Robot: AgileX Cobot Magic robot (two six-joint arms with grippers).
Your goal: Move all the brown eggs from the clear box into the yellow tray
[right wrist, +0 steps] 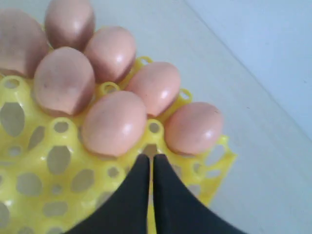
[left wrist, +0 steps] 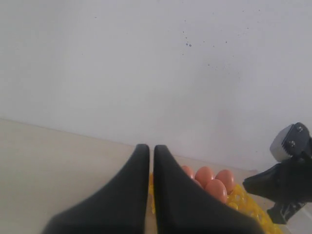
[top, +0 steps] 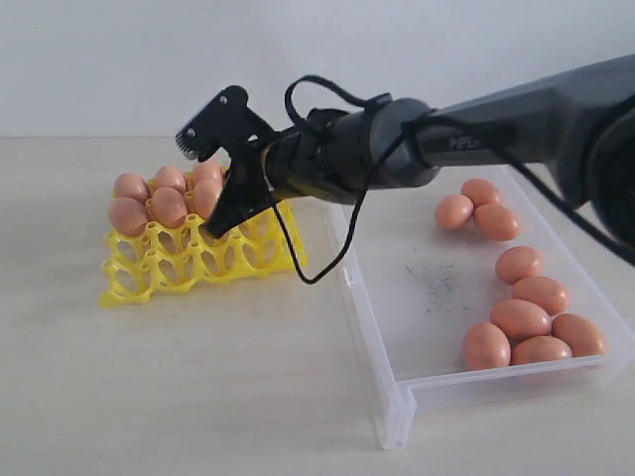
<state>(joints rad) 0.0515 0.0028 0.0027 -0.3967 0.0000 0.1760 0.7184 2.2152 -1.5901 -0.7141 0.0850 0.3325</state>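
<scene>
The yellow tray (top: 159, 273) sits at the left, with several brown eggs (top: 167, 203) in its far cups. The right wrist view shows the same eggs (right wrist: 114, 122) and tray (right wrist: 29, 195) close up. My right gripper (top: 214, 226) reaches across to the tray and hovers shut and empty (right wrist: 150, 157) over an empty cup just in front of the filled ones. The clear box (top: 369, 332) at the right holds three brown eggs (top: 478, 208) at its far end and several more (top: 531, 317) at its near right. My left gripper (left wrist: 150, 147) is shut on nothing and does not show in the exterior view.
A black cable (top: 327, 248) hangs from the right arm (top: 476, 139) down to the box's left wall. Dark scuffs (top: 435, 283) mark the box floor. A white wall (top: 317, 50) stands behind the pale table (top: 198, 387). The left wrist view shows the right gripper (left wrist: 285, 187) beside the tray.
</scene>
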